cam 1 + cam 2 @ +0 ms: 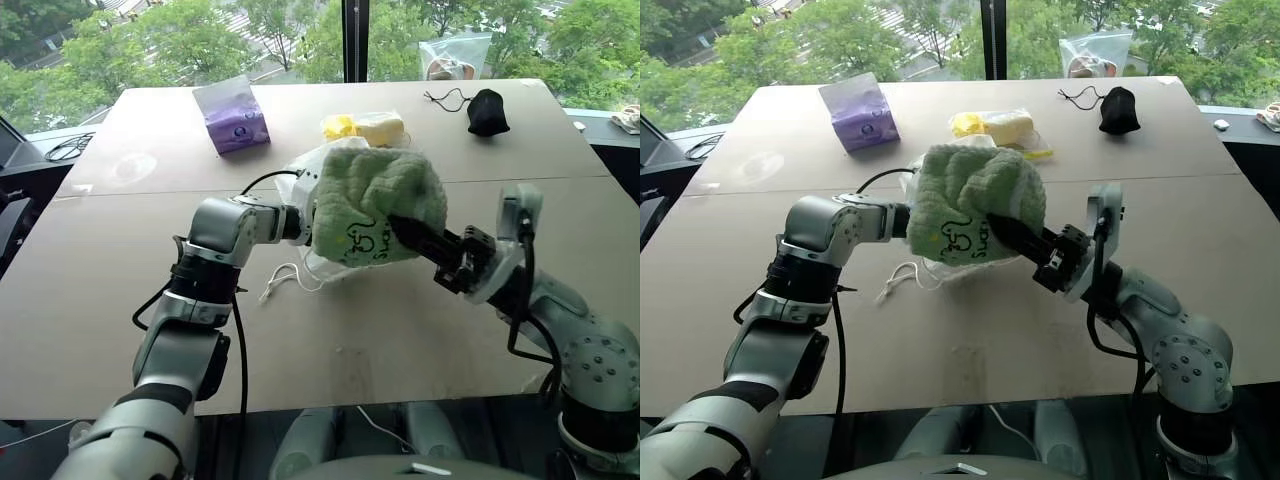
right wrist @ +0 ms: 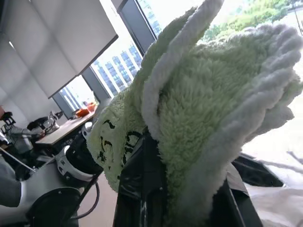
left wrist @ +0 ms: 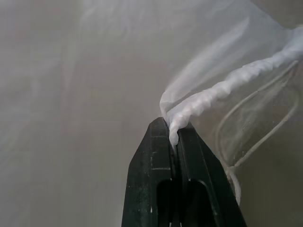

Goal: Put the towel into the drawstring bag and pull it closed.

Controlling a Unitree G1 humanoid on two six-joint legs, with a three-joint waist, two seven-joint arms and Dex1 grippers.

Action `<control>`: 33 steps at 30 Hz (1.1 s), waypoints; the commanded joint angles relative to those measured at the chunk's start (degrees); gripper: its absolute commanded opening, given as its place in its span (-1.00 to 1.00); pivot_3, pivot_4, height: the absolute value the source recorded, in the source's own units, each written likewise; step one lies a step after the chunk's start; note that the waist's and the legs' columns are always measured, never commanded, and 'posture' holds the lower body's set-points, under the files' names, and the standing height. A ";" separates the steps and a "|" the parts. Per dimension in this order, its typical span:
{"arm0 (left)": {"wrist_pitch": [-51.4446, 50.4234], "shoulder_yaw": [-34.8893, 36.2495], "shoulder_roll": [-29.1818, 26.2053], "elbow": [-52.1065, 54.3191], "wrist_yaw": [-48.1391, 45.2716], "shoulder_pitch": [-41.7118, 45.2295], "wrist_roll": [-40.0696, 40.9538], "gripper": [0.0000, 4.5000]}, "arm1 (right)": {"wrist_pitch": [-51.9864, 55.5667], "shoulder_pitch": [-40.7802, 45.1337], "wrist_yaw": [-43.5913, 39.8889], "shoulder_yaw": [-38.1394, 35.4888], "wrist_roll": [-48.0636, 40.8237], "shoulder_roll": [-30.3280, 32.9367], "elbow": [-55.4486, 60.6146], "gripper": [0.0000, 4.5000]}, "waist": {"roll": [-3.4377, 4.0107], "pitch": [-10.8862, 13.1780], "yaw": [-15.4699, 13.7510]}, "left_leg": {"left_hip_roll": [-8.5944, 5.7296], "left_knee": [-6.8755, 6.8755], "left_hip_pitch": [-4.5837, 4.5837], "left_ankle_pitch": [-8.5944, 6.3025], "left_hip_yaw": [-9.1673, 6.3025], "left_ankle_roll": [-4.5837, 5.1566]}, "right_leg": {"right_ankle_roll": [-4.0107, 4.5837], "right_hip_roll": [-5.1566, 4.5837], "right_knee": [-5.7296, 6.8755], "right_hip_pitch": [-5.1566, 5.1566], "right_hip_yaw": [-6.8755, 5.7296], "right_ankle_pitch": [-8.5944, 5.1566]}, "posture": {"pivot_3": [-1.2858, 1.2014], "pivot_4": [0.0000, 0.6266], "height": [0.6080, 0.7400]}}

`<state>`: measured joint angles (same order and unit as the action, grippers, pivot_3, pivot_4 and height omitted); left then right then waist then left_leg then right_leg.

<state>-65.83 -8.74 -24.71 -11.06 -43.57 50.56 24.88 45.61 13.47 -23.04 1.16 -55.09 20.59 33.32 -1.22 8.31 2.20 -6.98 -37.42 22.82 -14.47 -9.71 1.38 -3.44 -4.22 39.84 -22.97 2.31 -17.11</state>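
The pale green towel (image 1: 375, 200) with dark embroidered marks hangs bunched above the table, and my right gripper (image 1: 402, 230) is shut on it from the right; the right wrist view has the fluffy towel (image 2: 199, 104) folded over the fingers. The white drawstring bag (image 1: 300, 182) peeks out behind and below the towel, mostly hidden by it. My left gripper (image 3: 173, 131) is shut on the bag's gathered rim (image 3: 213, 92), at the towel's left side. The bag's white cords (image 1: 283, 278) trail on the table beneath.
On the brown table (image 1: 400, 340) lie a purple pack (image 1: 232, 115) at the back left, a yellow bundle in clear plastic (image 1: 365, 127) behind the towel, and a black pouch (image 1: 487, 111) with a cord at the back right. Black cables (image 1: 68, 147) rest beyond the left edge.
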 commanded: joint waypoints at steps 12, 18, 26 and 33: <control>-9.27 5.78 -4.68 12.18 -2.48 -0.99 9.79 -1.00 | -8.29 6.76 2.36 15.97 37.89 2.39 -22.46 -1.00 | 0.01 -0.02 0.19 | -0.02 -0.03 -0.07 0.02 -0.14 -0.04 | 0.01 0.07 0.12 -0.08 0.14 0.01 | 0.03 -0.52 1.00; -8.20 2.62 -10.43 14.16 -4.55 -3.94 8.92 -1.00 | -1.10 7.36 6.26 -0.35 23.68 -9.60 -20.40 -1.00 | 0.03 0.00 0.12 | -0.03 -0.02 -0.05 0.02 -0.16 -0.04 | 0.03 0.05 0.08 -0.07 0.18 0.02 | 0.03 -0.52 1.00; -7.62 -1.03 -15.27 14.34 -8.40 -2.72 9.06 -1.00 | 7.52 9.05 11.32 -10.04 10.39 -17.43 -18.10 -1.00 | 0.14 0.07 0.27 | -0.03 0.07 -0.04 0.02 -0.15 -0.04 | 0.03 0.06 0.08 -0.13 0.20 0.02 | 0.03 -0.52 1.00; -0.70 -0.83 -16.80 10.02 -11.04 2.18 5.99 -1.00 | 10.14 8.40 12.84 -3.96 18.28 -9.22 -17.72 -1.00 | 0.23 0.13 0.24 | -0.05 0.07 -0.03 0.02 -0.13 -0.04 | 0.03 0.05 0.06 -0.16 0.17 0.02 | 0.03 -0.52 1.00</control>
<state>-69.18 -10.80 -40.79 -0.87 -53.98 50.76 31.74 55.58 21.31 -10.63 -3.69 -38.97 10.41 13.09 -0.99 8.43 2.44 -7.04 -37.35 22.80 -14.45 -9.83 1.34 -3.41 -4.17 39.90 -23.13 2.46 -17.09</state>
